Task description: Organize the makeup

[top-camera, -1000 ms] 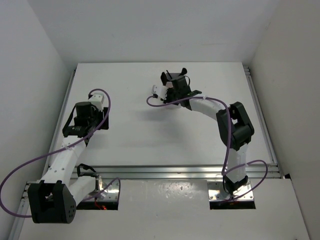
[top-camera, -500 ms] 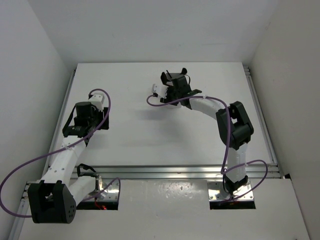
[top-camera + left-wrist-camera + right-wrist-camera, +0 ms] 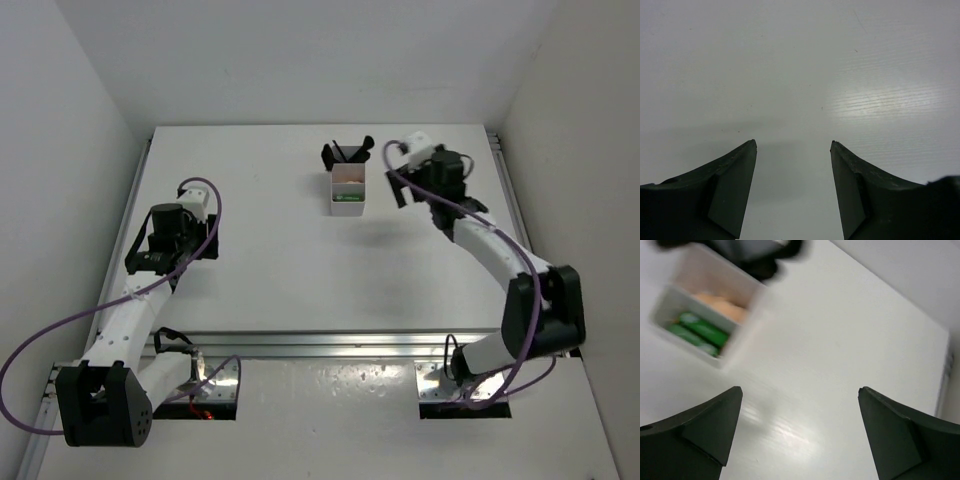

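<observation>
Green tubes (image 3: 697, 330) in white box (image 3: 752, 325), left of right gripper (image 3: 800, 390)

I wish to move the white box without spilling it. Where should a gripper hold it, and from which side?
On the white box, probably pinch the rim of the near end wall, coming straight down from above: the green tubes there lie low, while the black brushes stick up at the far end.

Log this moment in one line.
left gripper: open, empty | right gripper: open, empty, beside box | box: green tubes, sponge, brushes inside
</observation>
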Available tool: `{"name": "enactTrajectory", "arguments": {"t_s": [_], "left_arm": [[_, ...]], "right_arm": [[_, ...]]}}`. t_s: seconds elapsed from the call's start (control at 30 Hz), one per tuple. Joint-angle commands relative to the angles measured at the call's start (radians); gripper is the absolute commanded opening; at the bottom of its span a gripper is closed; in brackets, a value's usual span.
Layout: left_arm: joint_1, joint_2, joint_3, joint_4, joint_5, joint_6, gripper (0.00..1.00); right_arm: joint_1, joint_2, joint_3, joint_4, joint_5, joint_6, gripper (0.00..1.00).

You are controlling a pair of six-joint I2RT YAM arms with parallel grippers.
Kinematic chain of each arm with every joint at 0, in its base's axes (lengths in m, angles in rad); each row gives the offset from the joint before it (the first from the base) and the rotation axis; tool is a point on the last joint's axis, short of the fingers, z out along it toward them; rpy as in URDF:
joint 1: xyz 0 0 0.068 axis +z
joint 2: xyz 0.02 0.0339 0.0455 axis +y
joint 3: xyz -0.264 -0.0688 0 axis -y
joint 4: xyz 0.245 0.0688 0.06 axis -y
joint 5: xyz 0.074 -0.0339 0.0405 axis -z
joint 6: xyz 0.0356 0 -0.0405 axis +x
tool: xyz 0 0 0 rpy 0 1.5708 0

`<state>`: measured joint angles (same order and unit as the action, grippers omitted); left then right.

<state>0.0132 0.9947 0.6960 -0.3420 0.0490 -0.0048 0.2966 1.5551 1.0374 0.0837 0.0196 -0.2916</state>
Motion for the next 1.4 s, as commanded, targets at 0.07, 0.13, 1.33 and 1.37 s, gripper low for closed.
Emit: {"name": "enactTrajectory", "arguments": {"t_s": [0.07, 0.13, 1.33, 1.37], "left_arm": [[0.004, -0.01, -0.003, 0.052, 0.037, -0.029, 0.67], [-0.005, -0.01, -0.003, 0.052, 0.054, -0.04, 0.67], [-0.065, -0.031, -0.279, 0.33, 0.112, -0.155, 0.67], [-0.065, -0.031, -0.279, 0.33, 0.112, -0.155, 0.67]], "right_arm": [[-0.23, -0.179, -0.201, -0.121, 0.065, 0.48, 1.0], [-0.343, -0.24, -0.244, -0.186, 0.065, 0.601, 1.0], [-0.527, -0.491, -0.422, -0.601, 0.046, 0.818, 1.0], [-0.527, -0.5, -0.427, -0.595, 0.048, 0.815, 1.0]]}}
